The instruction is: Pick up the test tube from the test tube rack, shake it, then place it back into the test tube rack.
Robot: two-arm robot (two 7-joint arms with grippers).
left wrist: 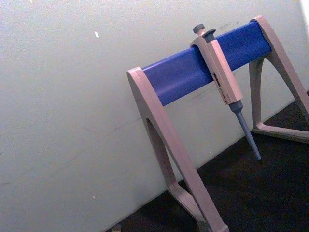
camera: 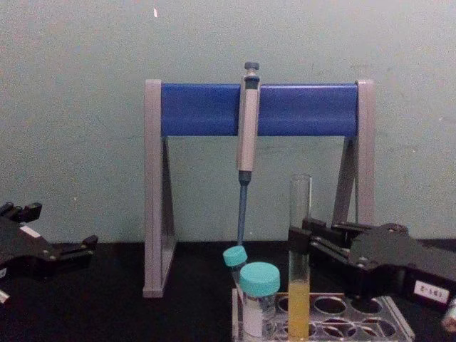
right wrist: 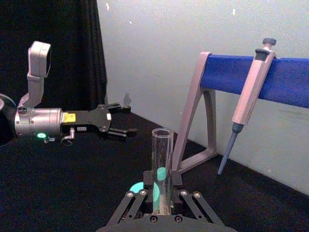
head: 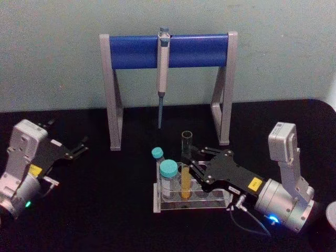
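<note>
At the far left of the black table (head: 105,215) the left gripper (head: 75,149) rests low, spread fully open and holding nothing, well apart from everything else.

Farther back and towards the middle stands one grey-legged stand (head: 142,51) with a blue bar. One pipette (head: 163,68) hangs from the bar, tip down.

Nearer, right of the middle, sits one clear plastic rack (head: 215,199) with round holes in its top. Two teal-capped vials stand at its left end, a bigger one (head: 168,176) on the near side and a smaller one (head: 157,154) just behind it.

Just right of the vials, one test tube (head: 185,181) stands upright in a hole of the rack. It is tall, thin, clear and uncapped, with its open mouth well above the vial caps. Yellow liquid fills its lower part, and the upper part is empty glass.

The right gripper (head: 193,159) reaches in from the near right, low over the rack's right half. It meets the tube above the liquid and below the rim. In the right wrist view the tube (right wrist: 162,164) rises straight up from the middle of that gripper, and in the chest view the gripper's dark tip crosses the front of the tube (camera: 301,206). It is clamped on the glass.
</note>
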